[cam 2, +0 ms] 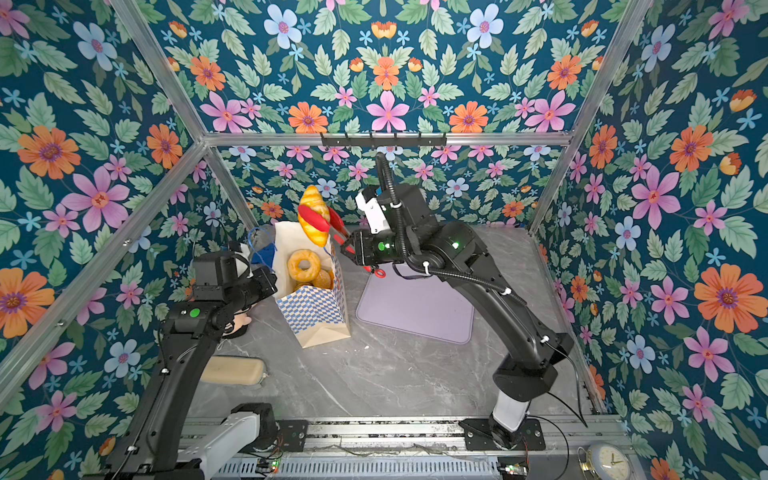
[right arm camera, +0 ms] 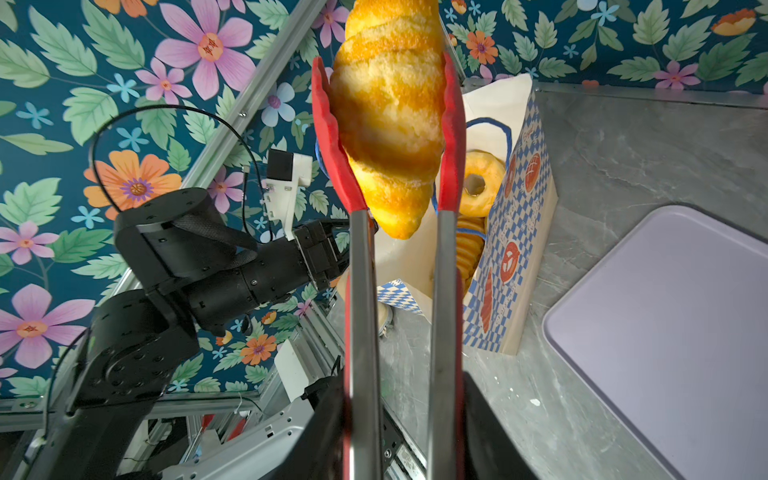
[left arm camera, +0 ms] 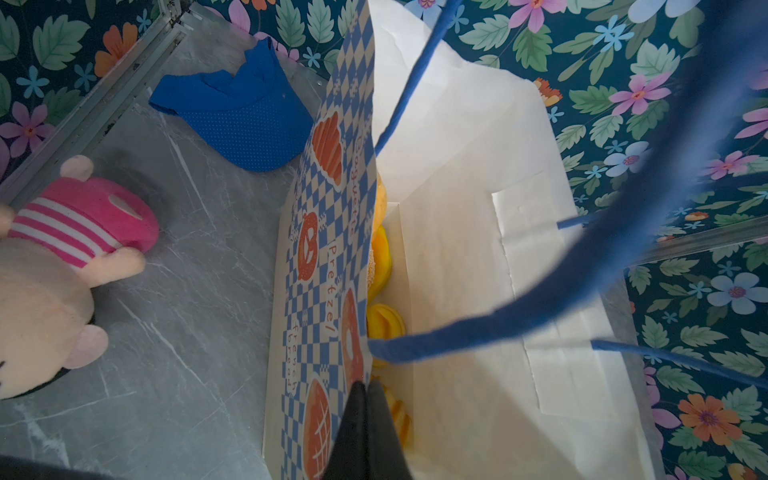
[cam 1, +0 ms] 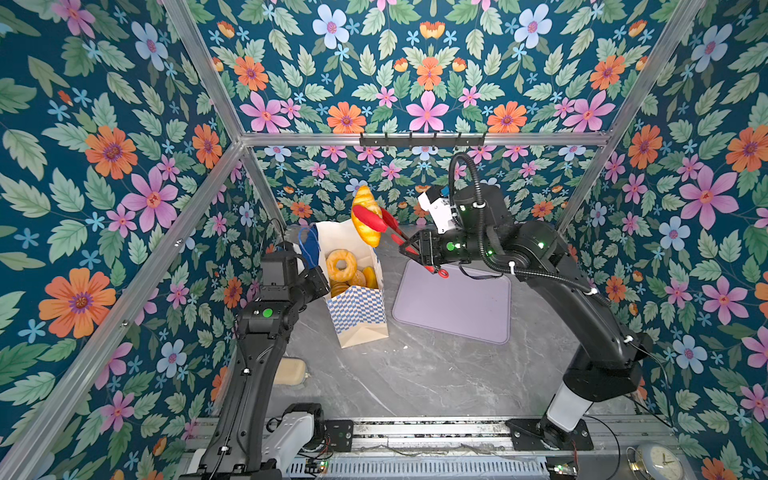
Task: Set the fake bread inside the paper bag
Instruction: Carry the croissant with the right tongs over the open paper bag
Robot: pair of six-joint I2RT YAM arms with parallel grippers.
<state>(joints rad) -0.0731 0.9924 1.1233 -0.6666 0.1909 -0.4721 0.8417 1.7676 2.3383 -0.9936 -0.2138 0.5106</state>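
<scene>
A golden croissant of fake bread (cam 1: pixel 363 197) (cam 2: pixel 311 197) (right arm camera: pixel 390 104) hangs over the open mouth of the paper bag (cam 1: pixel 357 311) (cam 2: pixel 316 309) (right arm camera: pixel 511 249). It is clamped between the red tips of metal tongs (cam 1: pixel 372 219) (right arm camera: pixel 361 291). My right gripper (cam 1: pixel 409 249) (right arm camera: pixel 405 415) is shut on the tongs' handles. The checkered bag stands upright with a ring doughnut (cam 1: pixel 340 264) (right arm camera: pixel 478 183) and other buns inside. My left gripper (cam 1: pixel 318 276) (left arm camera: pixel 366 388) is shut on the bag's near-left rim (left arm camera: pixel 332 249), holding it open.
A lavender tray (cam 1: pixel 453 303) lies right of the bag. A pink-striped plush doll (left arm camera: pixel 62 249) and a blue cloth (left arm camera: pixel 241 112) sit left of the bag. A beige pad (cam 1: pixel 293 371) lies by the left arm; a clock (cam 1: pixel 658 461) sits front right.
</scene>
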